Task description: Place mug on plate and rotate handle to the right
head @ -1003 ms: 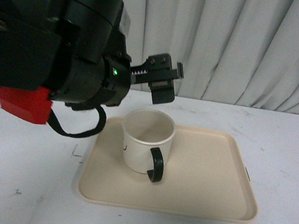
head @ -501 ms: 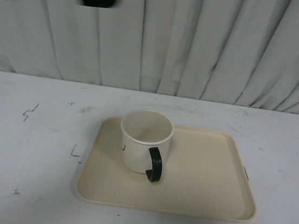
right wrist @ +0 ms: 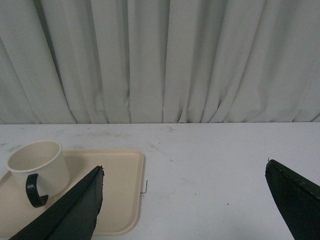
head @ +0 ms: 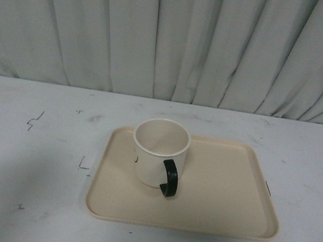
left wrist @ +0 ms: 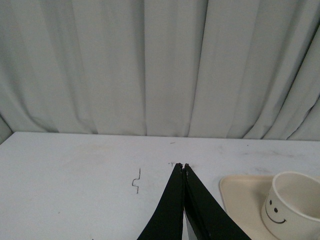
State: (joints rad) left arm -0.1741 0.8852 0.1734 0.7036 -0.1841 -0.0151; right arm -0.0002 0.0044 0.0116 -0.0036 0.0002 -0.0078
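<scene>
On plate [head: 230, 188] | cream mug [head: 151, 155] upright | black handle [head: 170, 178] seemingly front-right

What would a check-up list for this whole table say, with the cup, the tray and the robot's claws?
Surface: white table, with small dark scuff marks.
Job's things: mug upright on the plate, in its left half; handle points toward the robot, not yet to the right.
Clutter: nothing seen.
End effectors: left end effector shut and empty; right end effector wide open and empty; neither touches the mug.
Cables: nothing seen.
Surroundings: pale pleated curtain behind the table.
</scene>
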